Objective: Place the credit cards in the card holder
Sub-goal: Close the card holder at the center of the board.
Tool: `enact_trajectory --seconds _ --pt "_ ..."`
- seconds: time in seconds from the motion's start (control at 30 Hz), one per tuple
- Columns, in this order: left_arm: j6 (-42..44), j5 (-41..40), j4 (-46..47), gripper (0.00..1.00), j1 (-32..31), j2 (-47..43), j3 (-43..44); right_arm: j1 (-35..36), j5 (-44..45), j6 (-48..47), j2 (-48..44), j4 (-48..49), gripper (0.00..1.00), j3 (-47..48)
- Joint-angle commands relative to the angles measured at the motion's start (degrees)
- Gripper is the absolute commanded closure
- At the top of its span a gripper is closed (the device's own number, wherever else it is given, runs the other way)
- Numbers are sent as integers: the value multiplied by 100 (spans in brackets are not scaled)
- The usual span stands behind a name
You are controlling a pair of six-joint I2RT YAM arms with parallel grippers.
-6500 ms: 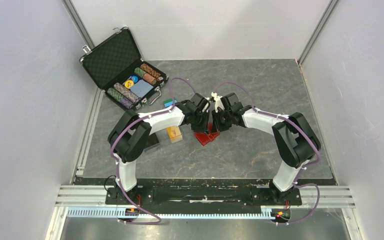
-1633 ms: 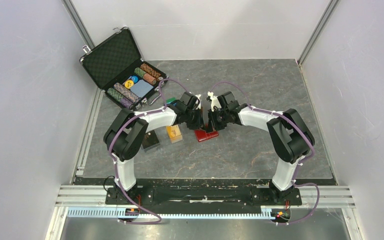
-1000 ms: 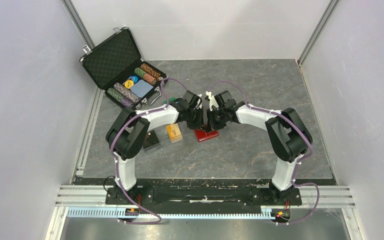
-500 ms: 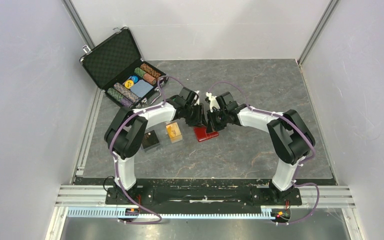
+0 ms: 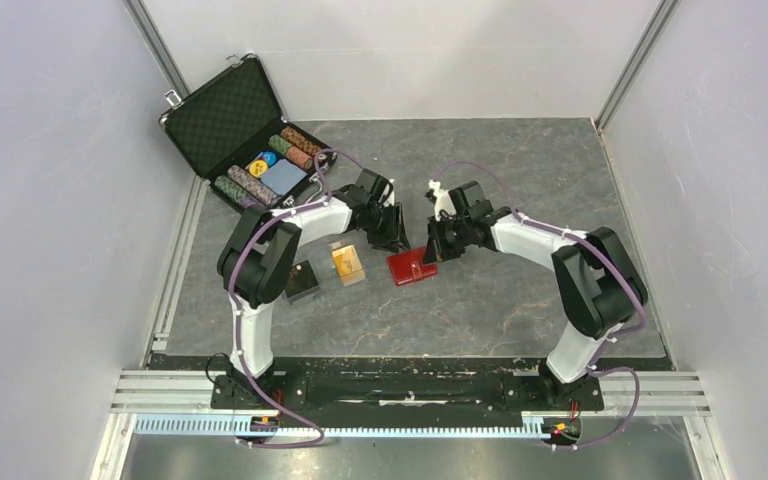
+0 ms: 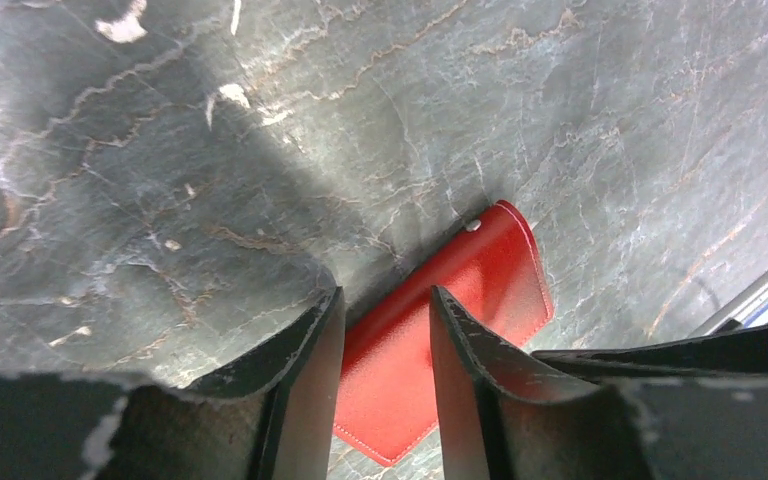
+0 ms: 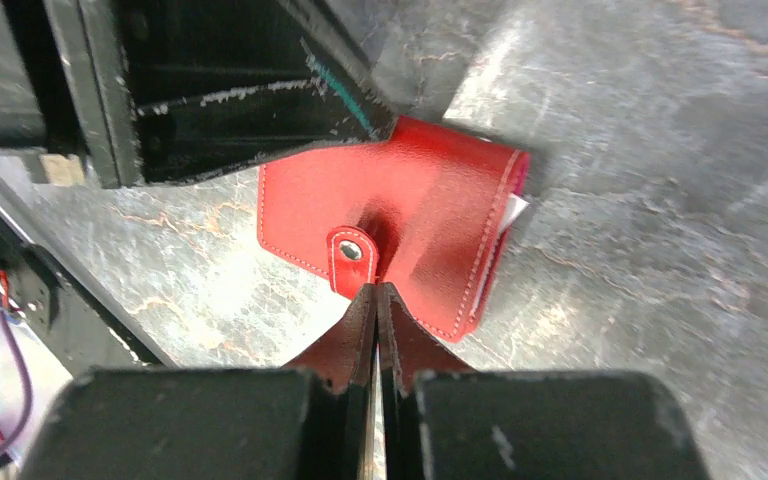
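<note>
The card holder [image 5: 412, 267] is a red wallet lying folded shut on the table, with its snap clasp [image 7: 350, 250] fastened. A pale card edge [image 7: 514, 210] peeks from its side. My left gripper [image 5: 396, 243] hovers just left of it, open and empty; in the left wrist view the card holder [image 6: 490, 270] shows through the gap of my left gripper [image 6: 385, 300]. My right gripper [image 5: 434, 250] is shut and empty, and in its own view my right gripper [image 7: 375, 290] has its tips over the wallet beside the clasp. An orange credit card [image 5: 348, 263] stands in a clear block further left.
A small black box [image 5: 302, 281] sits left of the orange card. An open black chip case [image 5: 222, 117] at the back left holds rows of poker chips and a pale blue rectangle [image 5: 282, 178]. White walls close in the table on three sides.
My left gripper has opened and drawn back a little, to just beside the wallet. My right arm has barely moved, and the folded wallet now lies uncovered between the grippers.
</note>
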Motion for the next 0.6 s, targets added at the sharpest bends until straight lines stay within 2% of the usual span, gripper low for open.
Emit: enact_trajectory --seconds 0.0,0.37,0.57 --pt "-37 41 40 57 -88 -33 -449 -311 -280 210 -531 16 100 -115" --pt "-1055 -169 -178 60 -461 -831 -1347 -573 -70 11 -926 -863 100 -870" --pt "-1293 -14 -287 58 -522 -1125 -1631 -568 -171 26 -430 -642 100 -877"
